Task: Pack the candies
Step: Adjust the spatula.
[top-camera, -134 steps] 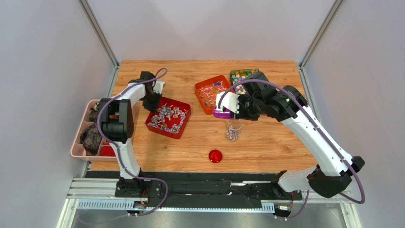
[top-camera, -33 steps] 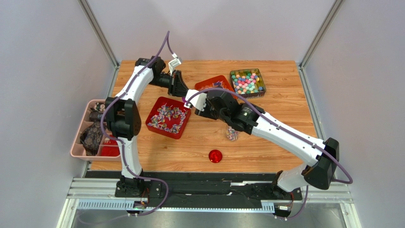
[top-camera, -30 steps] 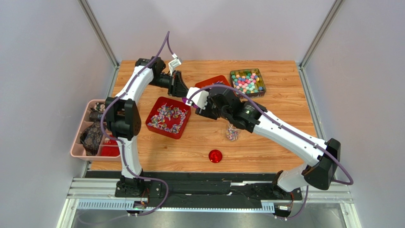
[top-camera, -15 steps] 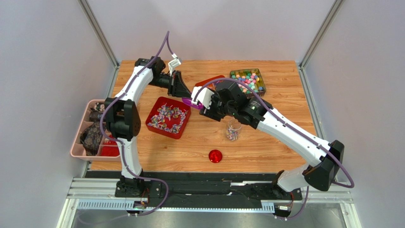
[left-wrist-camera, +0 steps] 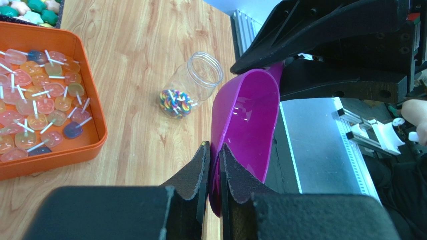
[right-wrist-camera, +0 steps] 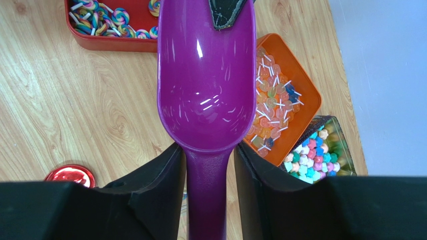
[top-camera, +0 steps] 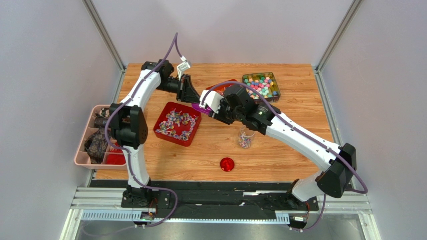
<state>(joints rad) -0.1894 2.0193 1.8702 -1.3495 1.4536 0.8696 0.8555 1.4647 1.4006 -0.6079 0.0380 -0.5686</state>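
Both arms have swung inward since the earlier view and now meet above the table (top-camera: 295,80). The candies (top-camera: 175,122) fill the red tray (top-camera: 172,139). The left gripper (left-wrist-camera: 214,150) pinches the purple scoop (right-wrist-camera: 206,75) by its rim, and the right gripper (right-wrist-camera: 209,157) is closing around its handle. A few more candies sit in the open jar (left-wrist-camera: 193,85).

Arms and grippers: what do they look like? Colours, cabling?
White link shells, black joints and a looping purple cable on both the left arm and right arm. The left gripper and right gripper are matte black, blocky, with tapering fingers. No markings legible.
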